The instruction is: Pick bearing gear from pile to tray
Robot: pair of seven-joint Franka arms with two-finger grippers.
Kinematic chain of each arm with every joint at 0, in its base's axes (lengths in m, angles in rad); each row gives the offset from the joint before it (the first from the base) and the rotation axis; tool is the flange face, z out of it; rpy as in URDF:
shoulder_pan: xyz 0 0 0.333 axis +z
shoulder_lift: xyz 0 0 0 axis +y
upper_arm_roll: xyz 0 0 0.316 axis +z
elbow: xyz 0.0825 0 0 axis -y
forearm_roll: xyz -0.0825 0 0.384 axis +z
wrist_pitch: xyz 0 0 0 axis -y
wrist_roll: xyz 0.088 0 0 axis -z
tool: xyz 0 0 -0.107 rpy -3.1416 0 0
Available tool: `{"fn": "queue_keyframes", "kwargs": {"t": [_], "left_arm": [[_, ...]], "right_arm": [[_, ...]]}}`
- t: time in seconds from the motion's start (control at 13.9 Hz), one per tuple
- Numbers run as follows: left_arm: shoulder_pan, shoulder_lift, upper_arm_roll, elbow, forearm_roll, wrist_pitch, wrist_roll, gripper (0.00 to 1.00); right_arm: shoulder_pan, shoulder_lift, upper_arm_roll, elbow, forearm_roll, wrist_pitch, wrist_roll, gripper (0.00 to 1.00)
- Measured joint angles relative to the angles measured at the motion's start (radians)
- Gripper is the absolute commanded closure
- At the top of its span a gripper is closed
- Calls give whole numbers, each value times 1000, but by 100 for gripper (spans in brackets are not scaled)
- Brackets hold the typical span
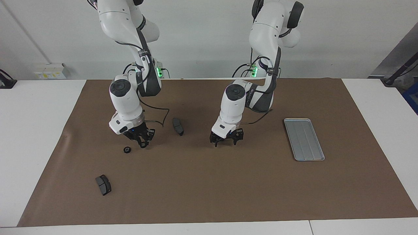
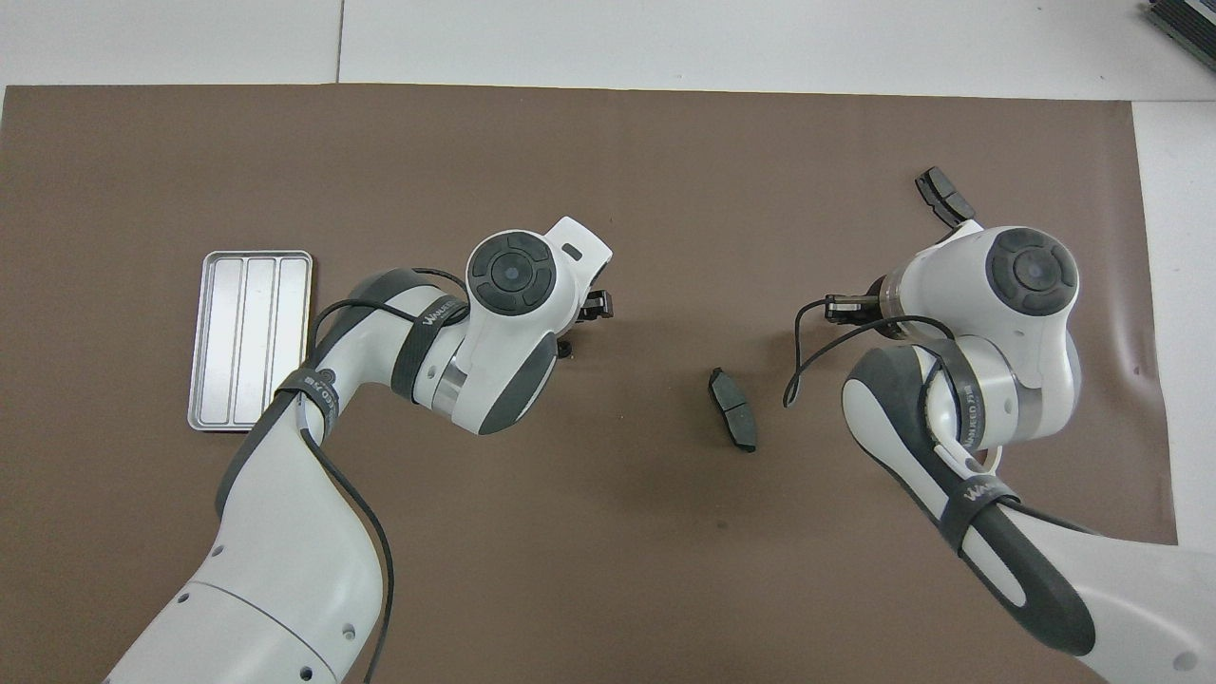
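A small black round gear [image 1: 127, 149] lies on the brown mat toward the right arm's end. My right gripper [image 1: 142, 143] hangs low just beside it, a little nearer to the robots, not touching it. In the overhead view the right arm hides the gear. My left gripper [image 1: 226, 141] is open and empty, low over bare mat at mid-table; only a bit of it shows in the overhead view [image 2: 587, 318]. The silver ridged tray [image 1: 303, 139] lies empty toward the left arm's end and also shows in the overhead view [image 2: 250, 339]. No white bracket is in view.
One dark brake-pad piece [image 1: 178, 126] lies between the two grippers and shows in the overhead view [image 2: 732, 408]. Another brake-pad piece [image 1: 103, 184] lies farther from the robots than the gear and shows in the overhead view [image 2: 943, 195]. The brown mat [image 1: 209, 189] covers the table.
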Motion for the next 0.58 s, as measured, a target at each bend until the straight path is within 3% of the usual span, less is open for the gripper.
{"fn": "queue_keyframes", "kwargs": {"t": [0.58], "left_arm": [[-25,-19,-2,-47,0,0,0,58]], "right_arm": [[3,-45,20,45,20,-112,69,100]]}}
